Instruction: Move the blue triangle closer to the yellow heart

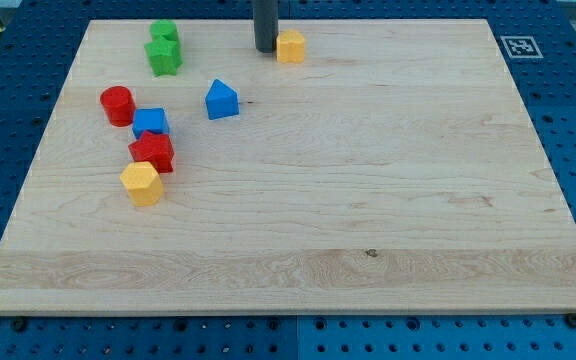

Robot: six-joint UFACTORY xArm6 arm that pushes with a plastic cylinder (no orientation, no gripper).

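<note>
The blue triangle (222, 100) lies on the wooden board (368, 200), left of centre in the upper part. The yellow heart (290, 46) sits near the board's top edge, up and to the right of the triangle. My tip (266, 50) stands just left of the yellow heart, close beside it; I cannot tell whether they touch. The tip is above and to the right of the blue triangle, well apart from it.
Two green blocks (164, 32) (164, 57) sit at the top left. A red cylinder (117, 105), a blue cube (150, 123), a red block (152, 151) and a yellow hexagon (141, 184) cluster at the left. A marker tag (519, 46) is at the top right corner.
</note>
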